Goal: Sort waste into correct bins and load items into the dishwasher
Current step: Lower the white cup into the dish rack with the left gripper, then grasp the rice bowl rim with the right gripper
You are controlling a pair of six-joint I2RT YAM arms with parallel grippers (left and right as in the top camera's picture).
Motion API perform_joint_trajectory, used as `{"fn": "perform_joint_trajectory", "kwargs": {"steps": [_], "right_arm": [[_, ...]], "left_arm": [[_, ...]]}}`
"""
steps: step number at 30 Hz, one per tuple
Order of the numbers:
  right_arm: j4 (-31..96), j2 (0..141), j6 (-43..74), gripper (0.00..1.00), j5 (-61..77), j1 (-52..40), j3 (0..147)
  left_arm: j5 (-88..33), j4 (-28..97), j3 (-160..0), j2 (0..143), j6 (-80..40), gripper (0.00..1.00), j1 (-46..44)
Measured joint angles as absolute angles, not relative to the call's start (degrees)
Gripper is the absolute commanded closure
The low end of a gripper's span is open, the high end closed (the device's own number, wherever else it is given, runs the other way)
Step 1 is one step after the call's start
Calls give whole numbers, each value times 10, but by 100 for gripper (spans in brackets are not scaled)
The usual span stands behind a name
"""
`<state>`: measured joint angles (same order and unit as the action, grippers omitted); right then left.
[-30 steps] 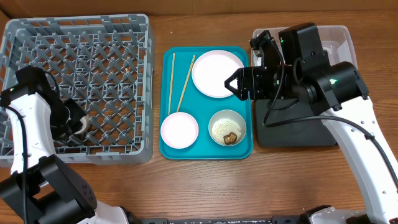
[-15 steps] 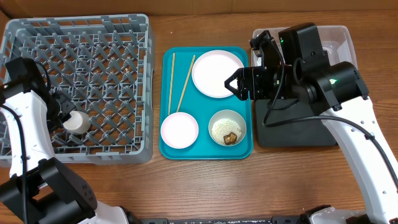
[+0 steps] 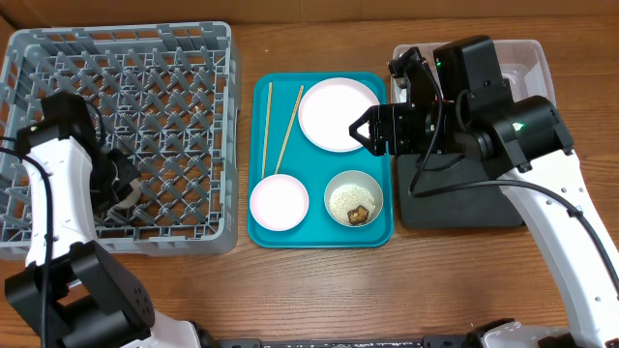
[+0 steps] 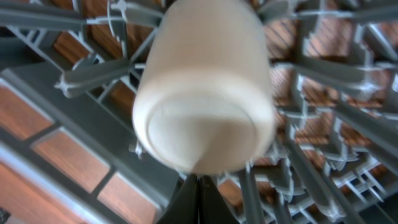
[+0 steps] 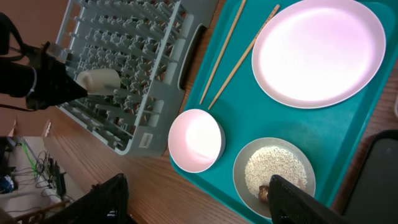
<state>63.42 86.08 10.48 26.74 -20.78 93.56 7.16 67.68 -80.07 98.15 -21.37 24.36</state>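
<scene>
Near the desk's front-left corner, the white cup (image 4: pixel 205 87) lay on its side in the dish rack (image 3: pixel 126 58), just beyond the left gripper (image 4: pixel 199 196), whose jaws looked closed on nothing. Loading seemed underway; next, the right gripper (image 5: pixel 196 186), spread wide and empty, probably needed to reach the pink plate (image 5: pixel 320 50).

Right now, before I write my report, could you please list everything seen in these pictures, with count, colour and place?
table: one, brown wood, under everything
dish rack: one, grey, left side
cup: one, white, lying on its side in the rack
serving tray: one, teal, centre
plate: one, pale pink, tray's far right
chopsticks: two, wood, tray's far left
small bowl: one, pink, tray's near left
bowl: one, pale green-white, tray's near right, holding white rice and a brown chunk
shallow tray: one, black, right side
tub: one, clear, behind it
left gripper: black, fingers together, at the cup
right gripper: black, open, over the plate's edge
</scene>
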Motion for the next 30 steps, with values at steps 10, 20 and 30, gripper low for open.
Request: {"fn": "perform_joint_trajectory", "kwargs": {"steps": [10, 20, 30], "right_arm": [[622, 861, 105, 27, 268, -208, 936], [622, 861, 105, 27, 267, -208, 936], [613, 862, 105, 25, 264, -217, 936]], "left_arm": [[89, 637, -755, 982, -224, 96, 244], [98, 655, -898, 984, -224, 89, 244], [-1, 727, -930, 975, -188, 66, 244]]}}
